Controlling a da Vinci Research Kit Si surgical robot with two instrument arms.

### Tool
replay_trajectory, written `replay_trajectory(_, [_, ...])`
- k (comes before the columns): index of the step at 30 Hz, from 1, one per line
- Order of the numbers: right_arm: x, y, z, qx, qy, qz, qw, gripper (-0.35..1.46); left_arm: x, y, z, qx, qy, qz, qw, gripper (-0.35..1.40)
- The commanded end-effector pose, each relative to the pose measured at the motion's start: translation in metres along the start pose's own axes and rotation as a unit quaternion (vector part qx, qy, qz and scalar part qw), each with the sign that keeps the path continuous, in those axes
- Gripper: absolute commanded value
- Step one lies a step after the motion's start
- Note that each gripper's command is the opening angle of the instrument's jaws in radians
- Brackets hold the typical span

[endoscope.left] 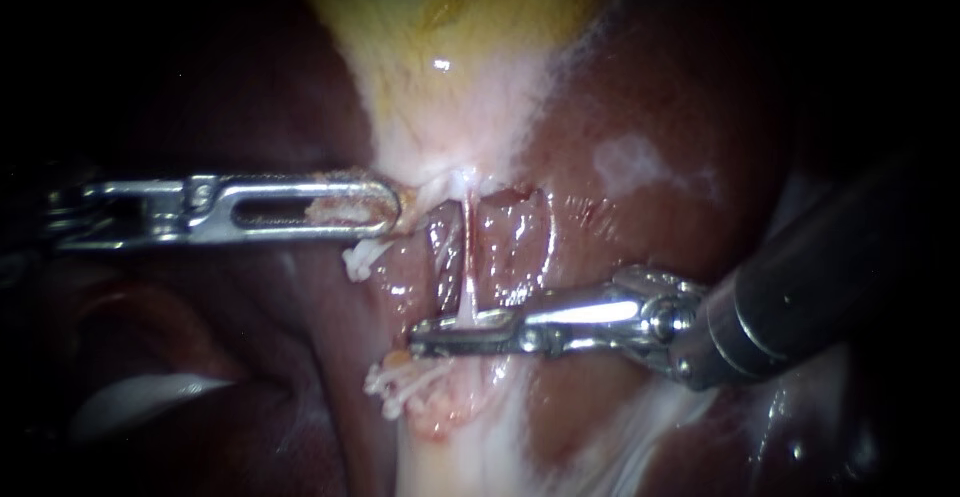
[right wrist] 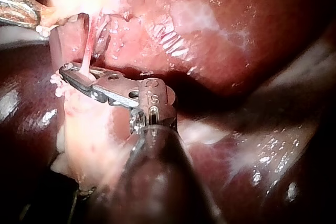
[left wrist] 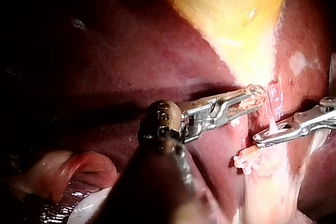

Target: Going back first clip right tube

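The yellow gallbladder [endoscope.left: 450, 37] narrows downward to a pale neck. My left instrument [endoscope.left: 390, 212] comes in level from the left, its slotted jaws shut on the tissue at that neck; it also shows in its own wrist view [left wrist: 256, 96]. A thin pink tube [endoscope.left: 467, 257] runs straight down from the neck across a bared window. My right instrument [endoscope.left: 428, 337] reaches in from the right, and its slim jaws lie together on the lower end of this tube. The right wrist view shows the same hold [right wrist: 71, 73]. I make out no clip.
Dark red liver [endoscope.left: 680, 87] surrounds the bared field. Frayed whitish tissue tags hang under my left instrument's jaws [endoscope.left: 360, 262] and under my right instrument's jaws [endoscope.left: 400, 382]. A pale fold [endoscope.left: 140, 397] lies at the lower left. White tissue [endoscope.left: 480, 457] runs down below.
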State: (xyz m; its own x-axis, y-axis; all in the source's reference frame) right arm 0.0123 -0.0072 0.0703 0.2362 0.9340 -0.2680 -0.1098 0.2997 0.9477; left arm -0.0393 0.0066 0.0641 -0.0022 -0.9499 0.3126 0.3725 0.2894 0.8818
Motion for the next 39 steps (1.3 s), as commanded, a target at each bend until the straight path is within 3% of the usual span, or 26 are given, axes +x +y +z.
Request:
replay_trajectory(1, [0.0, 0.0, -0.0002, 0.0, 0.0, 0.0, 1.0, -0.35, 0.0, 0.0, 0.0, 0.0, 0.0, 0.0, 1.0, -0.35])
replay_trajectory(4, [0.0, 0.0, -0.0004, 0.0, 0.0, 0.0, 1.0, -0.35, 0.0, 0.0, -0.0001, 0.0, 0.0, 0.0, 1.0, -0.35])
replay_trajectory(5, [0.0001, -0.0001, -0.0005, 0.0, 0.0, 0.0, 1.0, -0.28, 0.0, 0.0, -0.0001, 0.0, 0.0, 0.0, 1.0, -0.35])
replay_trajectory(7, [0.0001, -0.0001, -0.0005, 0.0, -0.002, -0.056, 0.9984, 0.05, 0.0, 0.0, -0.0001, 0.0, 0.0, 0.0, 1.0, -0.35])
replay_trajectory(9, [0.0002, -0.0001, -0.0004, -0.011, 0.003, -0.082, 0.9966, 0.28, 0.0, 0.0001, -0.0001, -0.001, -0.001, 0.0, 1.0, -0.35])
replay_trajectory(13, [0.0003, -0.0002, 0.0, -0.038, 0.015, -0.127, 0.9911, 0.48, 0.0, 0.0001, -0.0001, -0.001, -0.001, 0.0, 1.0, -0.35])
replay_trajectory(22, [-0.0002, -0.0004, -0.0009, -0.042, 0.01, -0.2, 0.9789, 0.5, 0.0001, 0.0002, -0.0001, -0.001, -0.001, 0.001, 1.0, -0.35])
replay_trajectory(30, [-0.0008, -0.0005, -0.0034, -0.036, 0.001, -0.264, 0.9639, 0.5, 0.0002, 0.0003, -0.0001, -0.001, -0.001, 0.001, 1.0, -0.35])
replay_trajectory(39, [0.0007, -0.0015, -0.0066, -0.03, -0.005, -0.31, 0.9501, 0.5, 0.0003, 0.0004, -0.0001, -0.001, -0.001, 0.001, 1.0, -0.35])
